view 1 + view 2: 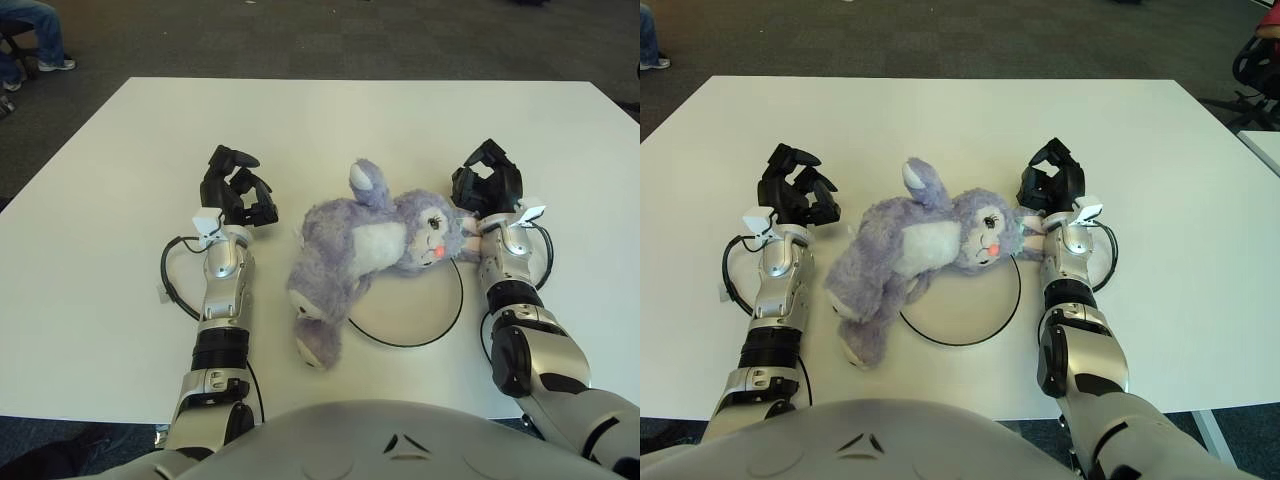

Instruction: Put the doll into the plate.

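Note:
A purple plush bunny doll [365,240] lies on its back across the middle of the white table. Its head and upper body overlap the left part of a flat white plate [412,305] with a thin black rim, while its legs trail off toward the table's front. My left hand [238,188] is a short way to the doll's left, fingers relaxed and holding nothing. My right hand [487,178] is just right of the doll's head, beyond the plate's right rim. Its fingers are loosely bent and empty, and the doll's ear lies against that wrist.
A black cable loop [170,275] hangs beside my left forearm. The white table [330,110] stretches far behind both hands. Dark carpet surrounds it, with a seated person's legs [30,35] at the far left and a chair [1258,60] at the far right.

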